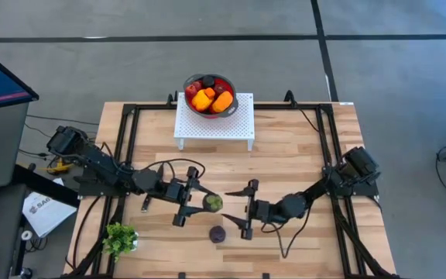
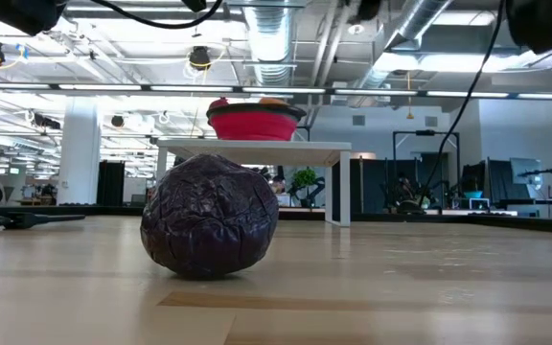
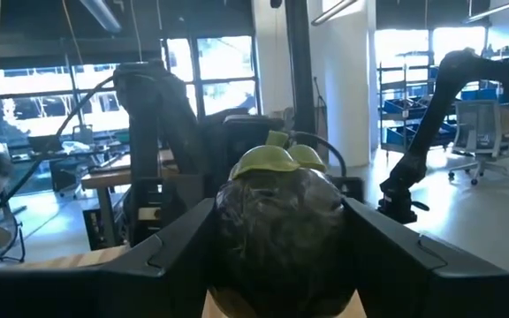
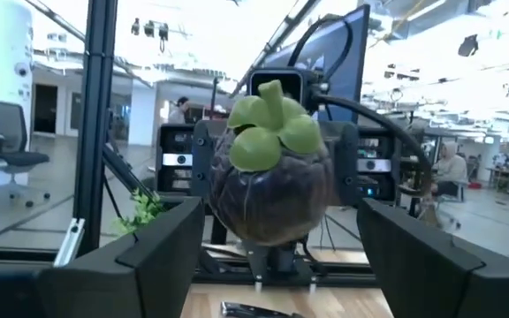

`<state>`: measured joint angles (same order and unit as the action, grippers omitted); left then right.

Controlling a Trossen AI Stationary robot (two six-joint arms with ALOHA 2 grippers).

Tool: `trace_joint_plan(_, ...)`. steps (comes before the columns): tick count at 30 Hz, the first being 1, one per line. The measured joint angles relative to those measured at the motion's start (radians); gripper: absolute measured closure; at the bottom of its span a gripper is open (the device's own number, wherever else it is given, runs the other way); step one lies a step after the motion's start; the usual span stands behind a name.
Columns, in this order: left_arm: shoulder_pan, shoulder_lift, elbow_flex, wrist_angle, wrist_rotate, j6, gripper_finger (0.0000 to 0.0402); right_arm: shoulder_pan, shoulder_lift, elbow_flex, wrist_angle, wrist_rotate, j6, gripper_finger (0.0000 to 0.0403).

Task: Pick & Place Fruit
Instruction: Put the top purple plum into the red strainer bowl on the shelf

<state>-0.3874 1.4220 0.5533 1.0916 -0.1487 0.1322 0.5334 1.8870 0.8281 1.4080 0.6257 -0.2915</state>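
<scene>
so, high view, left to right. sprig [image 1: 120,237] sits near the table's [image 1: 300,155] 7 o'clock corner. left arm comes in from 9 o'clock; left gripper [image 1: 200,203] near table centre, jaws part open and closed on a mangosteen [image 1: 213,203], dark body with a green cap. left wrist view confirms: the mangosteen [image 3: 281,221] sits between both fingers [image 3: 162,256], touching each side, green cap up. the same fruit shows in the right wrist view [image 4: 272,177], held off the table between the left gripper's jaws.

purple fruit [image 1: 217,234] lies on the bare wood at about 5 o'clock of the held one, just below the gap between the two grippers, touching neither. low view has it close up [image 2: 209,218], wrinkled and dark, resting on the table.

right arm comes in from 3 o'clock; right gripper [image 1: 242,209] faces the left one, near the mangosteen's 3 o'clock side. its fingers [image 4: 162,256] stand wide apart with nothing between them; the mangosteen sits ahead of them, not touching as far as i can tell.

at 12 o'clock, on the far edge, a white stand [image 1: 242,124] carries the red bowl [image 1: 188,87]. fruit [image 1: 211,97] is piled inside: orange, yellow, red, one dark piece. low view shows the bowl [image 2: 255,125] on the stand [image 2: 257,149] behind the purple fruit.
</scene>
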Motion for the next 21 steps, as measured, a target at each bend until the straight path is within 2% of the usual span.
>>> trace_joint_plan(5, 0.002, 0.000, 0.000, 0.001, 0.000, 0.000, 0.0188, -0.026, 0.000, 0.071, -0.145, -0.010, 0.037, 0.0112)
trace_joint_plan(10, 0.002, 0.000, 0.000, 0.003, -0.005, 0.001, 0.0180, -0.043, 0.001, 0.114, -0.208, -0.065, 0.054, 0.0122)
trace_joint_plan(16, 0.002, 0.000, 0.000, -0.009, -0.004, 0.001, 0.0158, -0.039, 0.000, 0.122, -0.238, -0.063, 0.057, 0.0181)
trace_joint_plan(21, 0.002, -0.002, 0.000, -0.051, -0.010, -0.001, 0.0117, -0.030, -0.005, 0.122, -0.290, -0.041, 0.057, 0.0233)
